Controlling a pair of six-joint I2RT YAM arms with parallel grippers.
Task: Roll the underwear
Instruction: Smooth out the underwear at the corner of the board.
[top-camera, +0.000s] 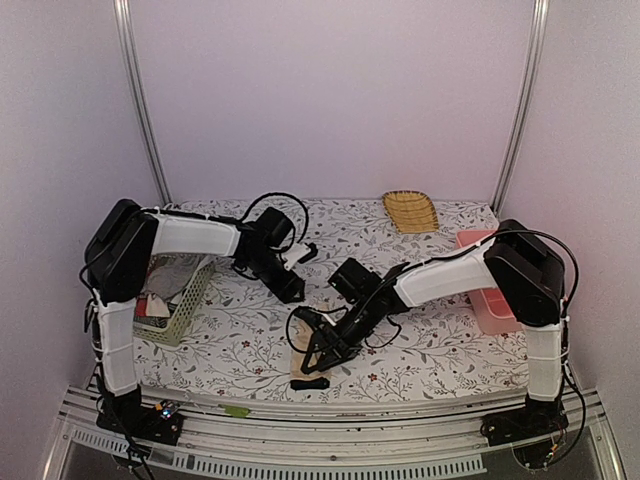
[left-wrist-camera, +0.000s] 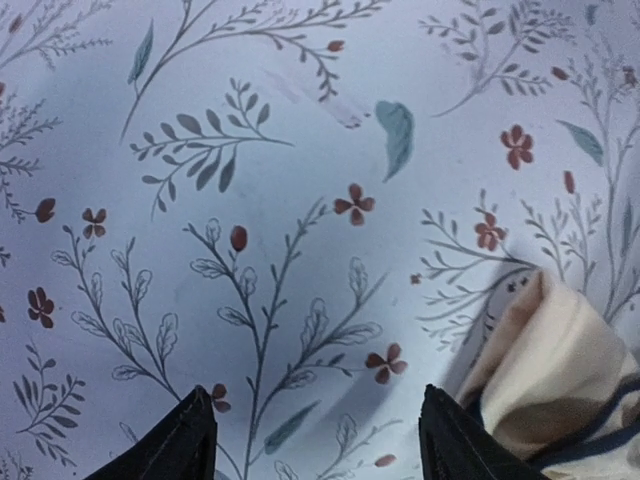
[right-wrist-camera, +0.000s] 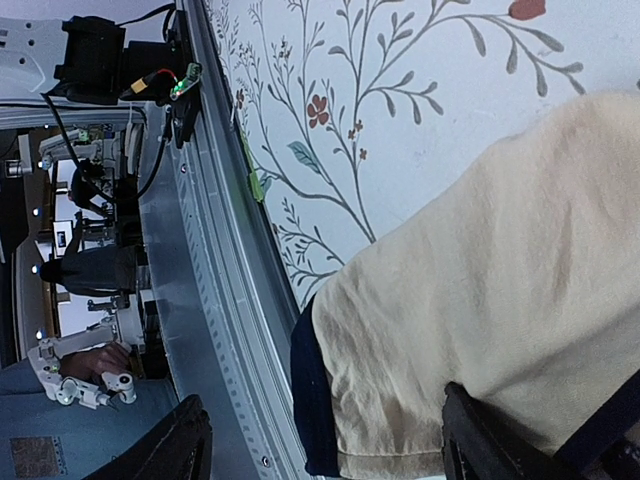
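**Top view:** the beige underwear (top-camera: 303, 363) lies at the near edge of the table (top-camera: 240, 345). It is largely covered by the right gripper (top-camera: 318, 345), so its outline is hard to make out.

**Right wrist view:** the cloth fills the lower right of the frame and is cut off at the right. Its black edging (right-wrist-camera: 304, 395) faces the table rail. The jaws stand wide, with one fingertip (right-wrist-camera: 490, 440) over the cloth.

**Left wrist view:** the left gripper (left-wrist-camera: 318, 442), wide and empty, hovers over the bare floral surface. A corner of the underwear lies just beside one finger.

Only the top view shows the basket (top-camera: 195, 290) at the left.
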